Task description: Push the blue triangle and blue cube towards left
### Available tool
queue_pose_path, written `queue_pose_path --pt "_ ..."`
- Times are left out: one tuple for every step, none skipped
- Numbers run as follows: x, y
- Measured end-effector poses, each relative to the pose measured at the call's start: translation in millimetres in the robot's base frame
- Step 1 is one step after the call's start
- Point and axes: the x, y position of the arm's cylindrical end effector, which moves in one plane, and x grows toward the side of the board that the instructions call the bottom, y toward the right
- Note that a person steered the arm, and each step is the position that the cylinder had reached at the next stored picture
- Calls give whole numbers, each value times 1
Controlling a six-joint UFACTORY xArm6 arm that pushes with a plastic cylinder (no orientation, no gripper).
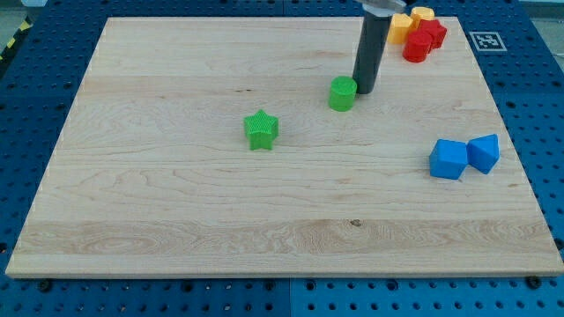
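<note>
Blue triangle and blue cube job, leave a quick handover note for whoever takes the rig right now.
My tip is at the view's top centre, right beside the green cylinder, on its right side, far from the blue pair.
The blue cube and the blue triangle sit together near the board's right edge, triangle on the right, sides apparently touching.
Done: no sign of a push to the left; both blue blocks are at the far right.
Left: bring my tip round to the right of the blue triangle and push both leftward. The green star lies further left, slightly above that line.
</note>
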Motion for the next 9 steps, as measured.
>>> queue_pose_path --pt "0 -38" --pt "18 -68" --pt "47 -84" --pt "51 -87" --pt "33 -51" --pt "30 7" --pt "30 73" --pt "31 144" --pt "52 204"
